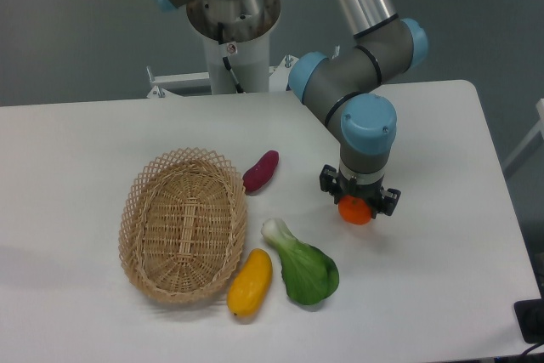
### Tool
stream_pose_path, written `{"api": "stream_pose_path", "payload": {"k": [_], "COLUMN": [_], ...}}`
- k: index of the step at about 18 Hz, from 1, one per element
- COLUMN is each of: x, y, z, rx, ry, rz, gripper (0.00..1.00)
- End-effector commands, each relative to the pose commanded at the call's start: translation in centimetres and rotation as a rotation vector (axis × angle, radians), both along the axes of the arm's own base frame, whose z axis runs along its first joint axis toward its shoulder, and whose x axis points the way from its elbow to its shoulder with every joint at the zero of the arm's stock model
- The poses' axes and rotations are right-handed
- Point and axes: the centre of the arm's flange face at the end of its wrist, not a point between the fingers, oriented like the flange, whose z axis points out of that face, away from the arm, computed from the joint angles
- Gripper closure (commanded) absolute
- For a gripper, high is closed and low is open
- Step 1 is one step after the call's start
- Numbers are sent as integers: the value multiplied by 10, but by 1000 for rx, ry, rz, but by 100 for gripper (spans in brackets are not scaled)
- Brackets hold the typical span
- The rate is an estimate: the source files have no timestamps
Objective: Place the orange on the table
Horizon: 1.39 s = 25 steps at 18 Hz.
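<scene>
While the arm reaches down over the table, its gripper pinches the orange between its fingers, right of the leafy green vegetable. Further left lie a purple sweet potato, a yellow oblong fruit and an oval wicker basket.

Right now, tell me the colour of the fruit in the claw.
Bright orange: the orange, best seen in the fixed camera view.
</scene>
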Motion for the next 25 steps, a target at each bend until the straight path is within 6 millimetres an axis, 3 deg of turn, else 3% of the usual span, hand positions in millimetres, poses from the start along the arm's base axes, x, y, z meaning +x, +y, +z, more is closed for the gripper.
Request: {"api": "stream_pose_path", "payload": {"k": [4, 8, 15, 20, 25], "x": [-12, -60, -111, -138, -142], "y": [-6, -35, -53, -77, -86], "z": [11, 43, 92, 95, 92], "rx": [22, 139, 155, 145, 144], "ry": [12, 8, -66, -62, -61], "rz": [19, 93, 129, 27, 28], "gripper": [0, 0, 0, 0, 0]}}
